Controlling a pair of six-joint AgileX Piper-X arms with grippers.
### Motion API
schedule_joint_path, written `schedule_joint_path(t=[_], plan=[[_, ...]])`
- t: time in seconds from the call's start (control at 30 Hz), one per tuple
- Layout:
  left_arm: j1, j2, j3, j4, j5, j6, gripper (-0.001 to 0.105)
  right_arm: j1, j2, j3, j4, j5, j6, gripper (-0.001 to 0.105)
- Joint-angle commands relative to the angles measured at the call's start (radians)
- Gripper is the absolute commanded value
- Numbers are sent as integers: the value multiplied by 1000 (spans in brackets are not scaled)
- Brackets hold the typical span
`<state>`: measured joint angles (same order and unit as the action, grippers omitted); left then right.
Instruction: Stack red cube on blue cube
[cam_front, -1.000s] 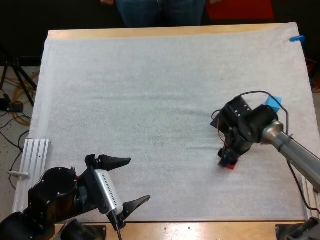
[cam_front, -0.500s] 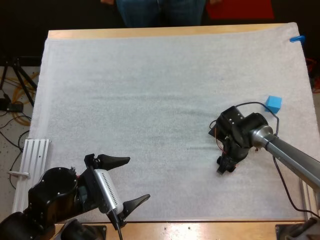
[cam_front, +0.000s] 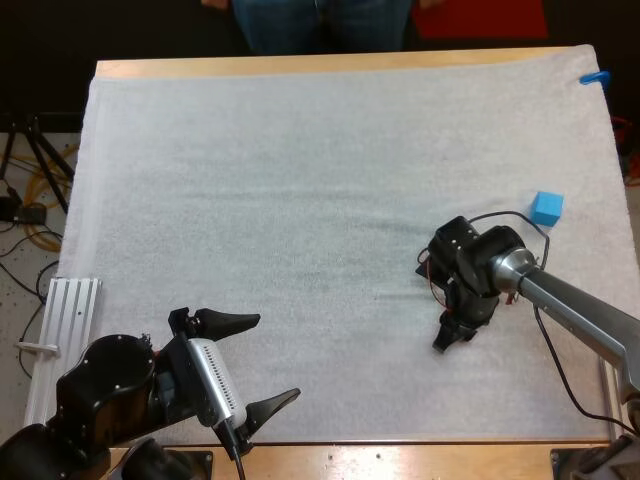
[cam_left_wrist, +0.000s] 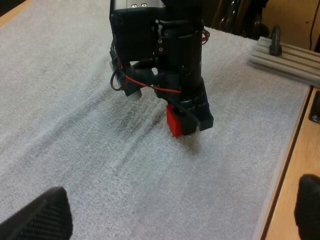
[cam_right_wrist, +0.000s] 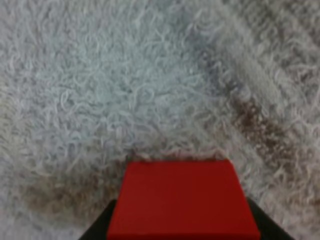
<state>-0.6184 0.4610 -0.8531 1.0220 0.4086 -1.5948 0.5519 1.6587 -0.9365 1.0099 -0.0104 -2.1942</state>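
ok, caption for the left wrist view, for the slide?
Right claw at the red cube on the white mat.

No lettering, label, brand, number or sign can be read on the small red cube (cam_left_wrist: 177, 122), the small blue cube (cam_front: 546, 208) or the mat-covered wooden worktop (cam_front: 300, 66).

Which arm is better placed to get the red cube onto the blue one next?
Right. The right tool is shut on the red cube, with the blue cube close by; the left tool is open, far across the mat.
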Motion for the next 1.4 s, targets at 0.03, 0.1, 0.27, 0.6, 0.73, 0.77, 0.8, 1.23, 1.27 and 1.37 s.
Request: schedule_joint_path(t=[0.03,0.1,0.27,0.6,0.73,0.77,0.8,1.23,1.27,1.37], plan=[[-3,-2,-6,-4,-11,-1,87,-2,-24,-19,31,10,12,15],[-3,-2,-6,-4,-11,-1,87,-2,-48,-31,42,10,16,15],[-3,-2,-6,-4,-11,-1,87,-2,-145,-82,85,83,28,15],[-3,-2,-6,-4,-14,-1,87,-74,-222,-230,142,169,112,15],[-3,-2,-6,-4,-16,-1,87,-162,-209,-270,136,171,117,15],[-3,-2,-6,-4,-16,-1,87,-190,-197,-282,134,171,117,15],[-3,-2,-6,-4,-16,-1,87,-198,-192,-287,134,171,117,15],[-3,-2,-6,-2,-16,-1,87,-383,60,-486,136,181,157,15],[-3,-2,-6,-2,-16,-1,87,-404,79,-499,139,169,168,15],[-3,-2,-6,-2,-16,-1,87,-455,115,-515,139,130,209,15]])
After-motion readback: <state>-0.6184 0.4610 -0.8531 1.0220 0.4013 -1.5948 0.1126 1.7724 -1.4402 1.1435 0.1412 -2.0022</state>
